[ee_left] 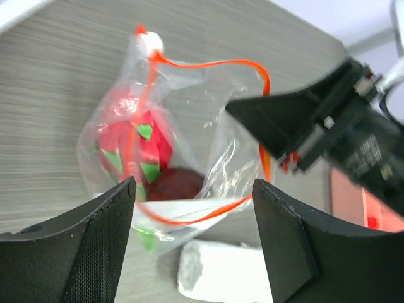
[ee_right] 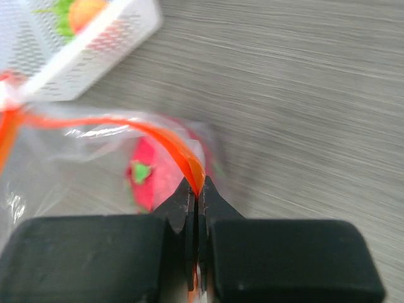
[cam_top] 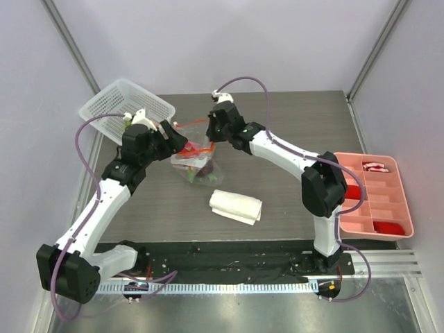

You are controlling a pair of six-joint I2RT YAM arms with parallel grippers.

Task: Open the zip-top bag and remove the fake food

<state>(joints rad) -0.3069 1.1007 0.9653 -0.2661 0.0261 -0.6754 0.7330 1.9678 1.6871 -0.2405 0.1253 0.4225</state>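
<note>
The zip-top bag (cam_top: pixel 196 165) lies at the table's middle, its mouth pulled open so the orange-red zipper strip (ee_left: pixel 208 63) forms a loop. A red-pink dragon fruit (ee_left: pixel 136 142) and a dark purple fruit (ee_left: pixel 173 185) sit inside it. My right gripper (ee_right: pixel 197 185) is shut on the zipper strip at the bag's far rim and holds it up; it also shows in the left wrist view (ee_left: pixel 278 136). My left gripper (ee_left: pixel 194 192) is open, its fingers (ee_left: pixel 95 246) close to the left side of the bag's mouth. The dragon fruit (ee_right: pixel 149 173) shows through the plastic.
A white mesh basket (cam_top: pixel 118 104) stands at the back left, holding a small orange (ee_right: pixel 85 9) and green pieces. A folded white cloth (cam_top: pixel 236 206) lies just in front of the bag. A pink divided tray (cam_top: pixel 388 208) sits at the right edge.
</note>
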